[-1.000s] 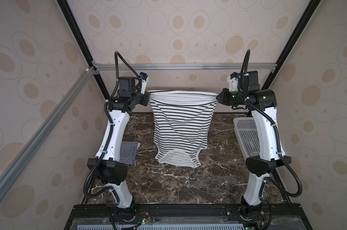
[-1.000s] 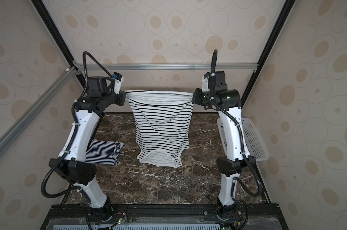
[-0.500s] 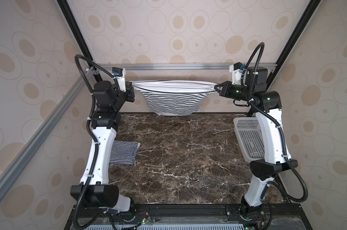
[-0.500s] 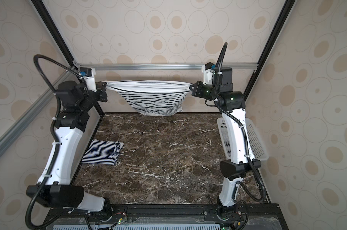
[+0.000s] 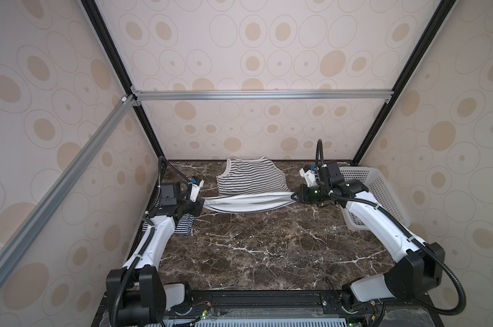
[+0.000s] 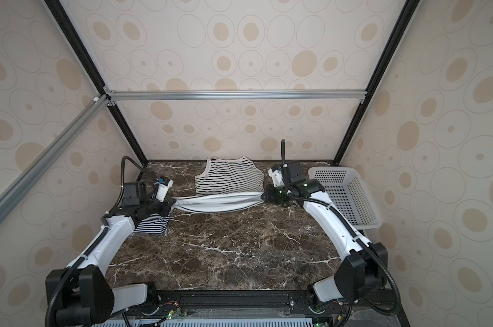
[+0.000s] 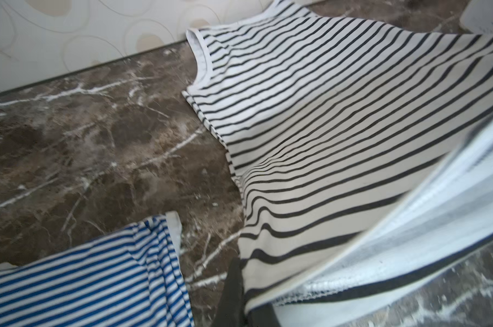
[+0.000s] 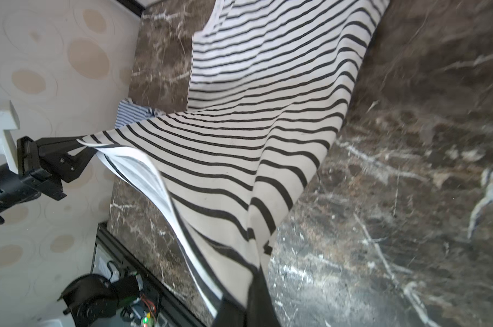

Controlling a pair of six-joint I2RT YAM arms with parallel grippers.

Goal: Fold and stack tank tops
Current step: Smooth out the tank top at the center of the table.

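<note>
Lying half-spread, white tank top (image 5: pixel 251 178) with black stripes; hem (image 5: pixel 248 199) stretched taut.

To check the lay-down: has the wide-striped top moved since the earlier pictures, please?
Yes, downward: the top, earlier hanging just below the rail, now lies mostly on the table.
</note>
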